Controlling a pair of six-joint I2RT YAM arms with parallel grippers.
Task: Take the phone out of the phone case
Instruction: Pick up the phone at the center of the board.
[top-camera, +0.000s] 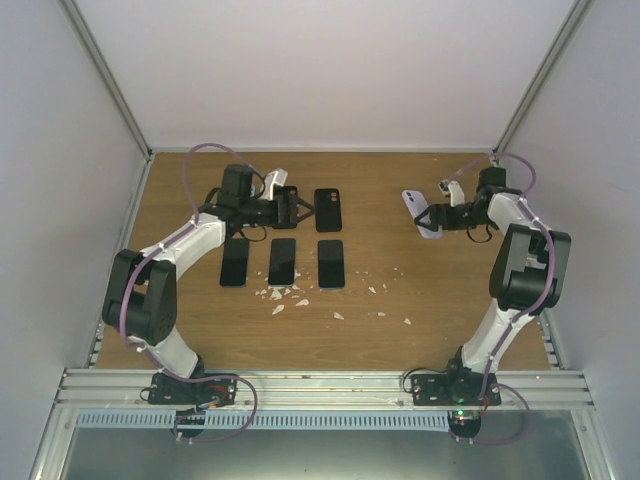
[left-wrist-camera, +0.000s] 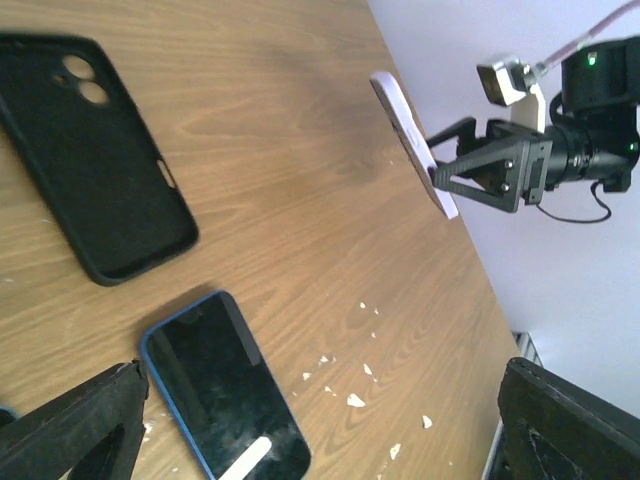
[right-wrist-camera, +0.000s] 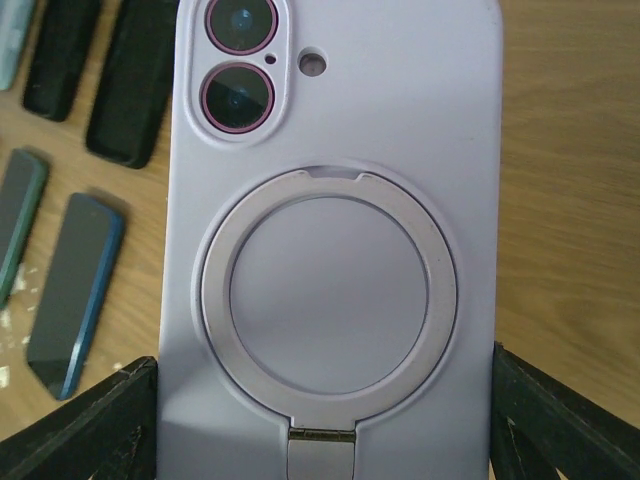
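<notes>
Case (right-wrist-camera: 330, 150) being pinched by right end effector (top-camera: 430, 216), left end effector (top-camera: 303, 211) spread; drop onto tabletop (top-camera: 400, 320) being risked by edge-only grip.

Wood table (top-camera: 400, 190), white walls (top-camera: 330, 70), aluminium frame (top-camera: 320, 385).

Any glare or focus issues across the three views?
Top external: even soft light, faint shadows on the table. Left wrist: white glare streak on the blue phone screen. Right wrist: lilac case fills the frame, sharp; phones behind it look soft.
</notes>
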